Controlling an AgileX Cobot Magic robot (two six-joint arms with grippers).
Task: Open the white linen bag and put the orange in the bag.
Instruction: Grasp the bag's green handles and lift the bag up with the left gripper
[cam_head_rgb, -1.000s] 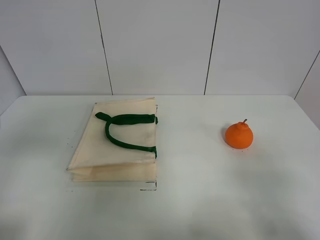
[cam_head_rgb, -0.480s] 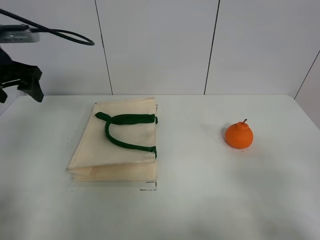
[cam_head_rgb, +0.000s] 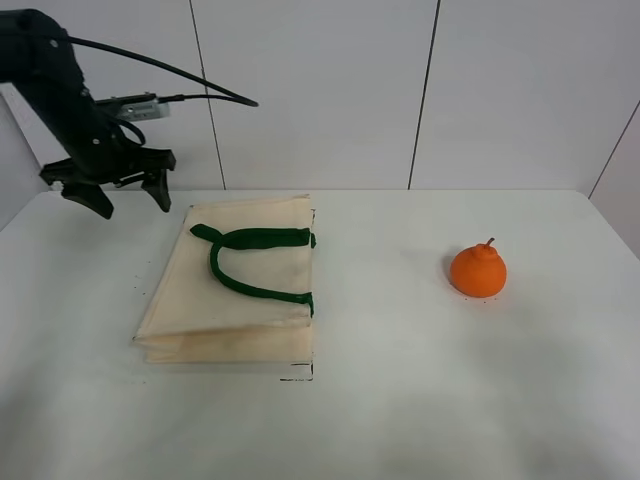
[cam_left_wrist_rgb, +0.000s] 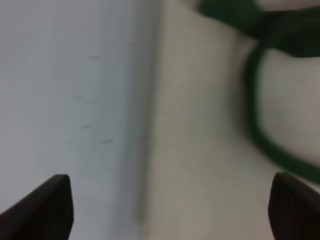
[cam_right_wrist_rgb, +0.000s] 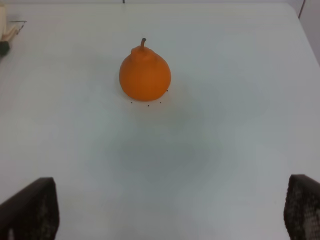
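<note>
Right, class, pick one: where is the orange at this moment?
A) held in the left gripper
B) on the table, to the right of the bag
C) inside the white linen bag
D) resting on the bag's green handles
B: the orange sits on the bare table, well apart from the flat white linen bag, with nothing touching it.

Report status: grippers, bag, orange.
Left gripper open, hovering by far-left corner of bag. Right gripper open, empty, short of orange. Bag flat, unopened. Nothing between bag and orange.

We see the left gripper (cam_head_rgb: 131, 200) hanging upper left in the high view, jaws spread downward; right gripper (cam_right_wrist_rgb: 165, 212) also spread wide.
</note>
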